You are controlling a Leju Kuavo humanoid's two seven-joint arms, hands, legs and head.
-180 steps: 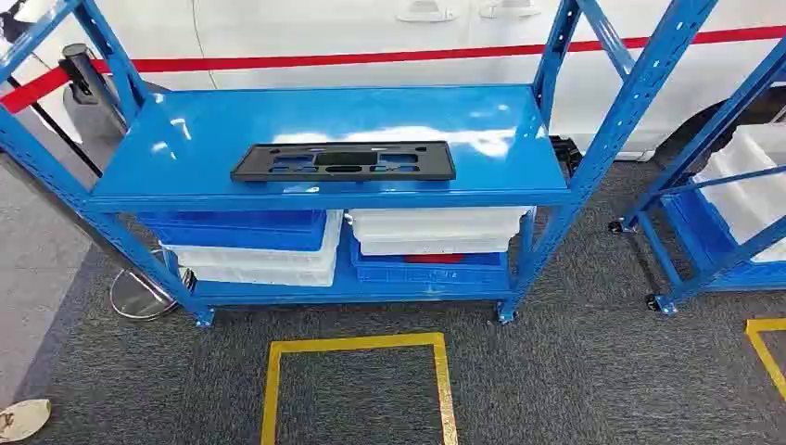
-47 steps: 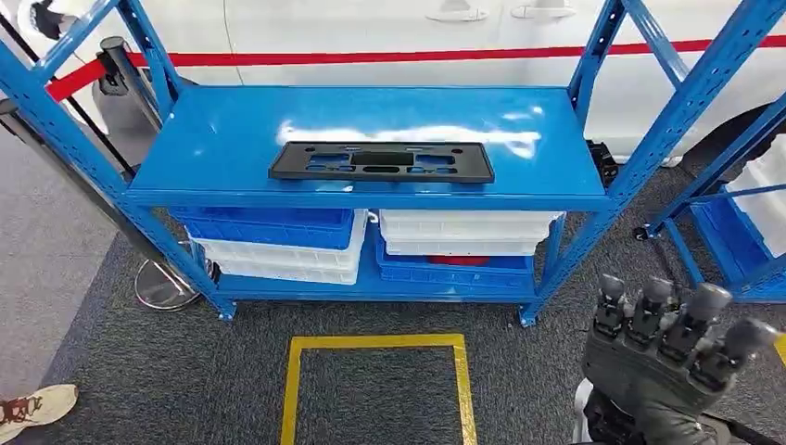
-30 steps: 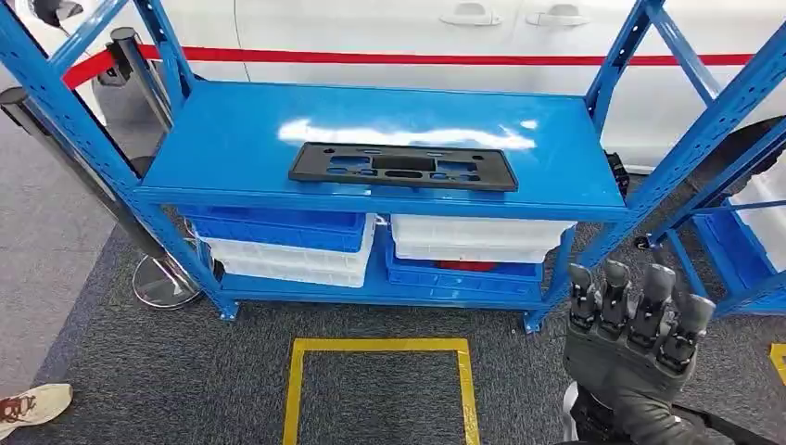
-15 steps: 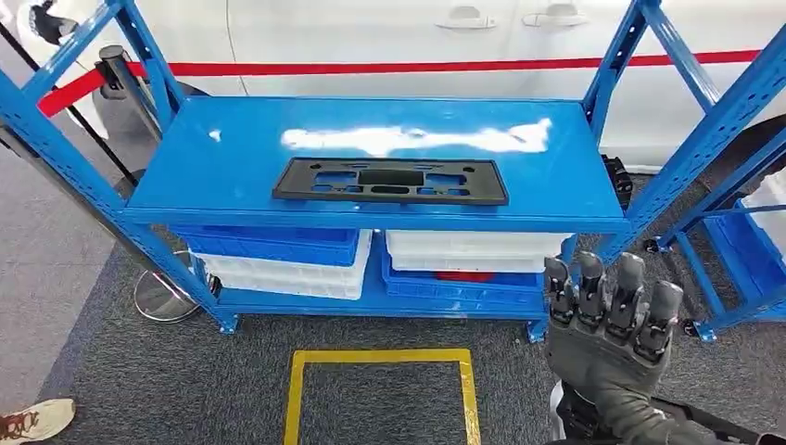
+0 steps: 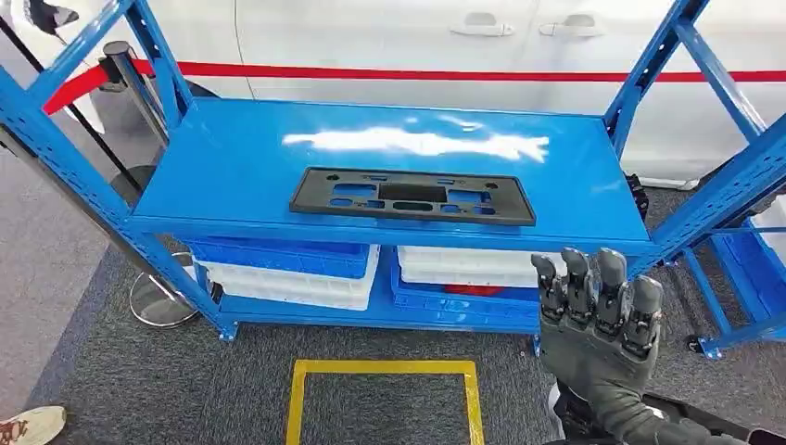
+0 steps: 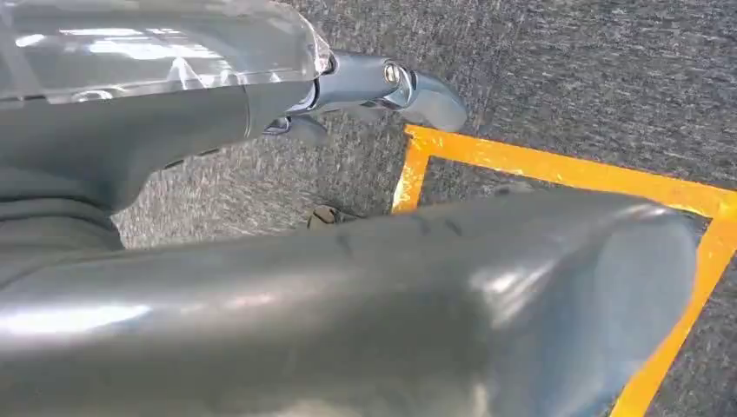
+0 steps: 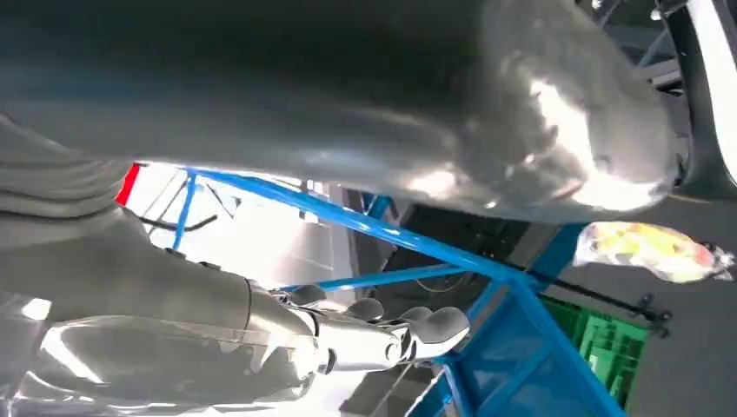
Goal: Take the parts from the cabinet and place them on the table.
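1. The black plastic part point(image 5: 412, 196) lies flat on the top shelf of the blue cabinet point(image 5: 232, 158), near the front edge and a little toward 3 o'clock of the shelf's middle. Nothing is touching it.
2. The right hand point(image 5: 598, 320) is up at about 5 o'clock in the head view, palm to the camera, fingers point(image 5: 612, 278) pointing up and slightly apart, holding nothing. It sits in front of the shelf's front edge, below the part and well apart from it. The wrist is cut off by the frame edge.
3. The left hand point(image 6: 261, 261) shows up close in the left wrist view, over grey carpet and a yellow floor marking point(image 6: 556, 165). It's mostly a blurry grey thumb, so I honestly can't tell how its fingers sit.
4. Lower shelf: stacked blue and white bins point(image 5: 287, 269), partly hidden by the top shelf. Something red point(image 5: 468, 290) peeks out of one; can't make out what.
5. A shoe point(image 5: 28, 426) is cut off at 8 o'clock.
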